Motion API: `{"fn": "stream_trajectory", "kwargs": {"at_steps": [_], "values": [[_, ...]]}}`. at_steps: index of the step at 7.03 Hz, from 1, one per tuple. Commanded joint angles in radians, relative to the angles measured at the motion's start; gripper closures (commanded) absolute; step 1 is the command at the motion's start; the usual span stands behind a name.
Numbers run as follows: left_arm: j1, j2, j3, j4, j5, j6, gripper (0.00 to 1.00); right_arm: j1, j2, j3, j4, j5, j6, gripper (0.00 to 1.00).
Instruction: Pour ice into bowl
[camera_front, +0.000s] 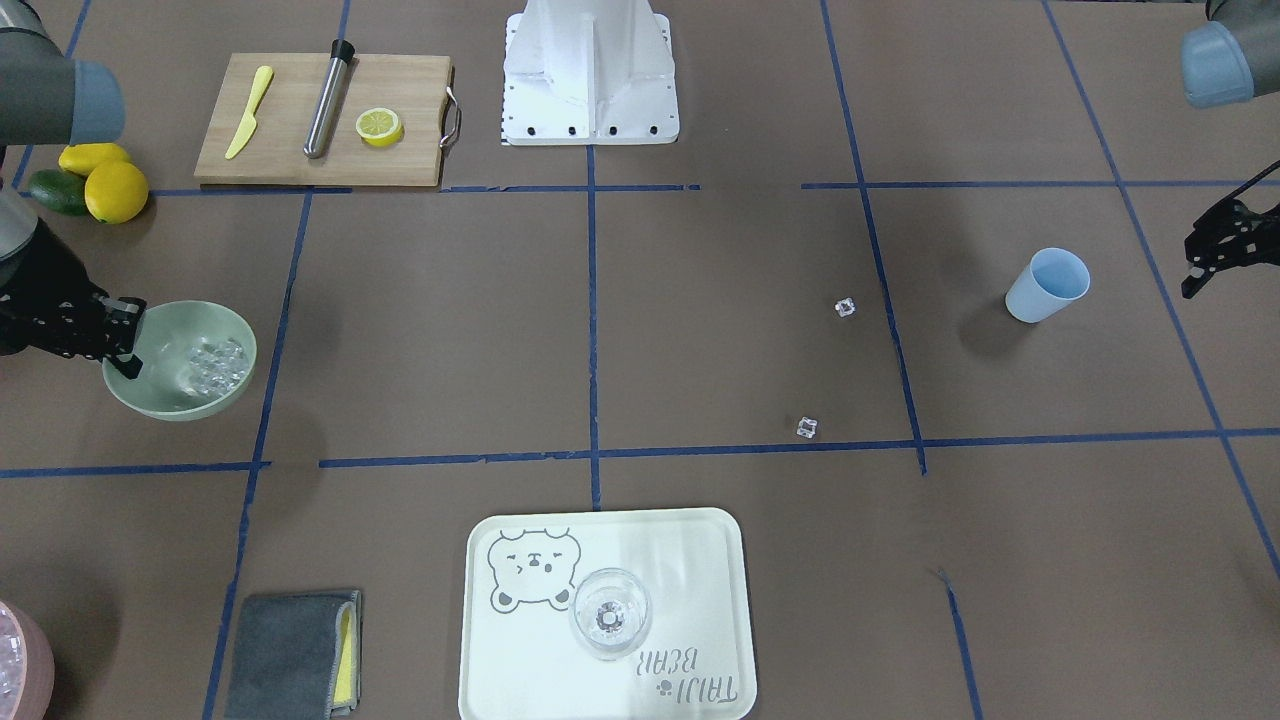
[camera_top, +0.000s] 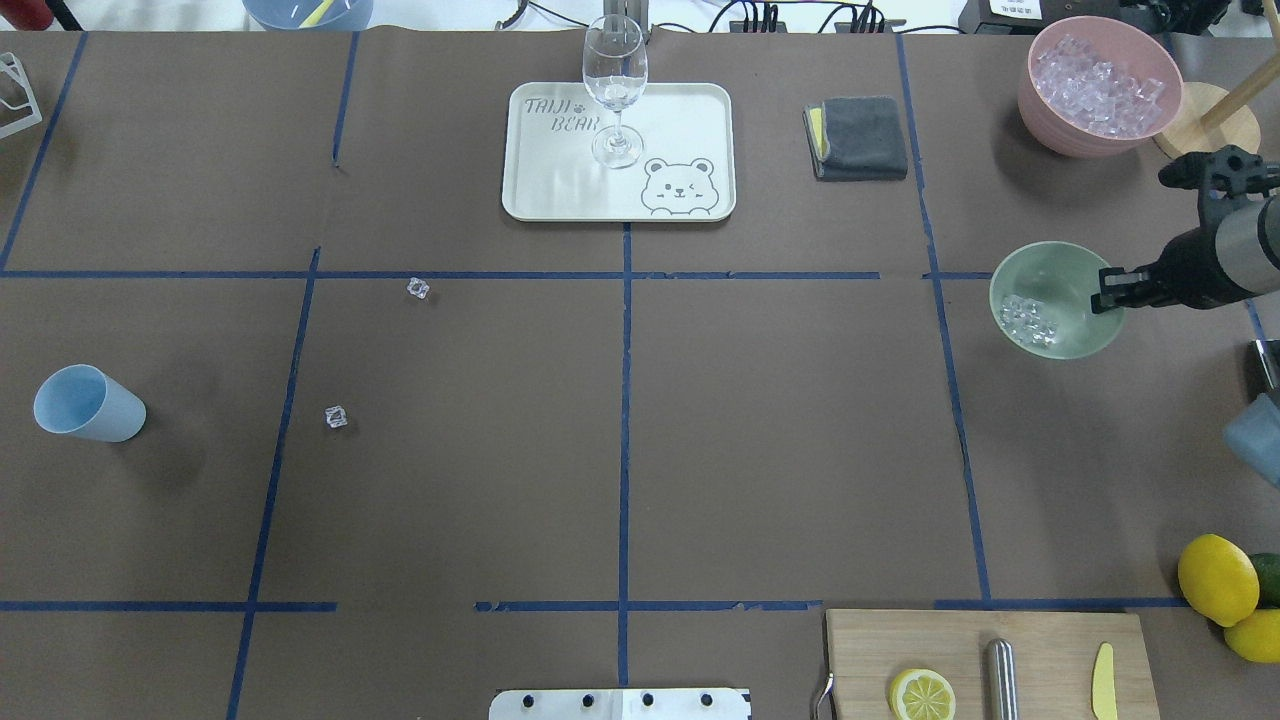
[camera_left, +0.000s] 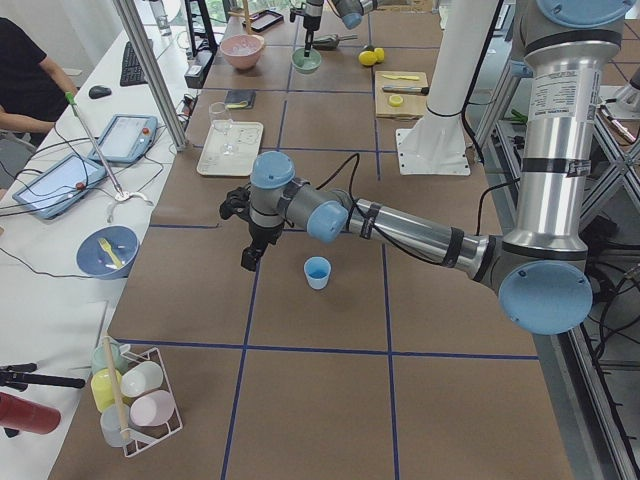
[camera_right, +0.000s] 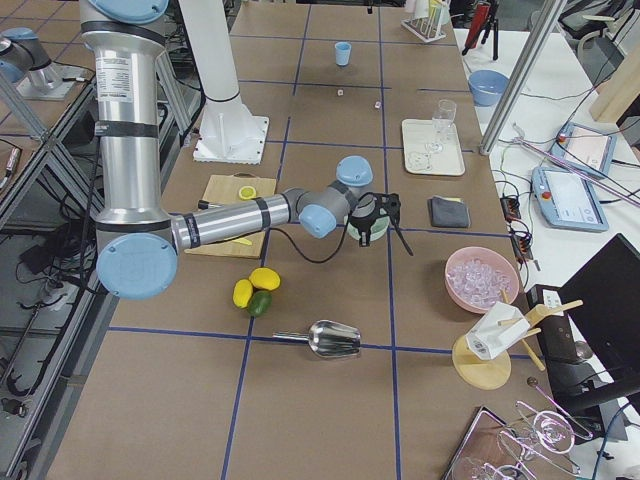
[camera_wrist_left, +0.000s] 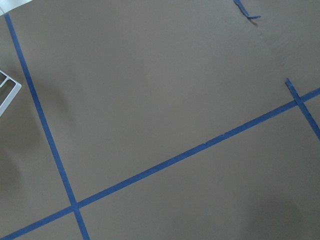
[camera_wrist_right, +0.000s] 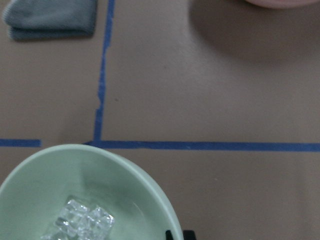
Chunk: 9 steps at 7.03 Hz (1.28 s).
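The sage-green bowl (camera_front: 190, 395) (camera_top: 1070, 265) is held above the table's right end with a heap of clear ice (camera_front: 215, 362) (camera_top: 1030, 318) inside. My right gripper (camera_front: 128, 345) (camera_top: 1108, 292) is shut on the bowl's rim; in the right wrist view its fingertips (camera_wrist_right: 170, 234) sit at the rim (camera_wrist_right: 150, 190). Two loose ice cubes (camera_front: 845, 308) (camera_front: 808, 428) lie on the table. The light blue cup (camera_front: 1047, 285) (camera_left: 317, 272) stands upright and empty. My left gripper (camera_front: 1200, 265) hangs open beside it, holding nothing.
A pink bowl of ice (camera_top: 1040, 105) stands beyond the green one. A tray (camera_front: 700, 560) carries a wine glass (camera_front: 610, 612). A grey cloth (camera_front: 290, 655), a cutting board (camera_front: 410, 150), lemons (camera_front: 115, 190) and a metal scoop (camera_right: 330, 340) are nearby.
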Motion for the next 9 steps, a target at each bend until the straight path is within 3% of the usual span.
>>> {"fn": "stream_trajectory", "kwargs": {"at_steps": [1,2,3,7,8,9], "values": [[-0.001,-0.001,0.017,-0.005,-0.002,0.001,0.00,0.002,-0.085,-0.068,0.085,0.043,-0.007,1.00],[-0.001,-0.009,0.023,-0.004,-0.002,0.001,0.00,0.002,-0.102,-0.060,0.085,0.046,-0.004,0.85],[-0.001,-0.017,0.025,-0.002,-0.002,0.000,0.00,0.004,-0.104,-0.058,0.085,0.034,-0.007,0.01],[-0.001,-0.029,0.048,-0.008,-0.002,0.001,0.00,0.065,-0.122,0.021,0.055,0.052,-0.026,0.00],[-0.001,-0.029,0.048,-0.007,-0.002,0.001,0.00,0.091,-0.121,0.059,-0.035,0.049,-0.141,0.00],[-0.001,-0.030,0.048,-0.005,-0.001,0.001,0.00,0.189,-0.114,0.122,-0.226,0.051,-0.367,0.00]]}}
